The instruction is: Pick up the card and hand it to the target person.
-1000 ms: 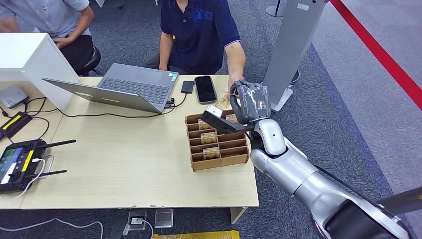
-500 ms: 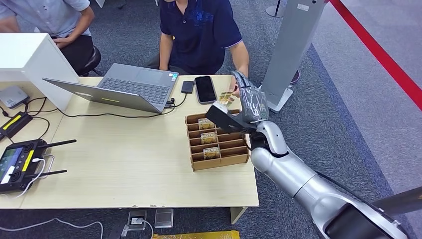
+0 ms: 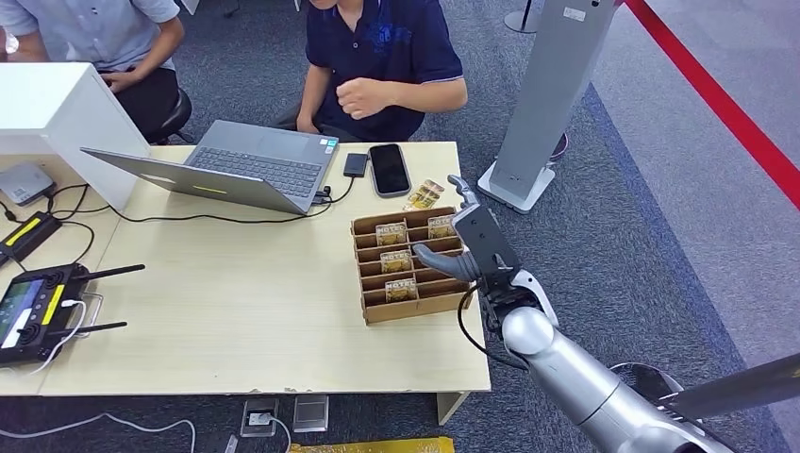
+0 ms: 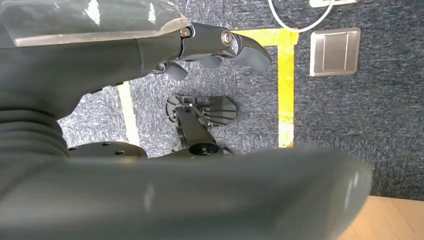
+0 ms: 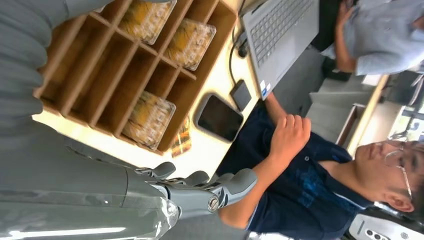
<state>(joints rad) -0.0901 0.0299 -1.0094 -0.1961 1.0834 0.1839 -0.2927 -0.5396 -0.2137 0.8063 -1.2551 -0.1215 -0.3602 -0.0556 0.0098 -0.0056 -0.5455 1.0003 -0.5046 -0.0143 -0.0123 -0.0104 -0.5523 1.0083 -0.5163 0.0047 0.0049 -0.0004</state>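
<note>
A yellow-patterned card (image 3: 425, 195) lies flat on the table beside the black phone (image 3: 389, 169); the right wrist view shows this card (image 5: 181, 141) past the box's end. My right hand (image 3: 474, 247) hovers at the right edge of the cardboard slot box (image 3: 415, 311), fingers (image 5: 210, 192) spread and holding nothing. Several more cards (image 3: 395, 260) stand in the box's slots. The person in the dark blue shirt (image 3: 382, 47) sits behind the table with one fist (image 3: 358, 94) raised at the chest. My left hand (image 4: 125, 55) hangs over the carpet, fingers apart and empty.
An open laptop (image 3: 236, 165) and a small black adapter (image 3: 355, 163) lie left of the phone. A controller with antennas (image 3: 38, 307) sits at the table's left edge. A grey pillar stand (image 3: 547, 94) rises to the right. A second person (image 3: 104, 38) sits at the back left.
My right hand has dropped from near the person's hand down to the box's right side and is empty. The person's hand has pulled back from the table to the chest.
</note>
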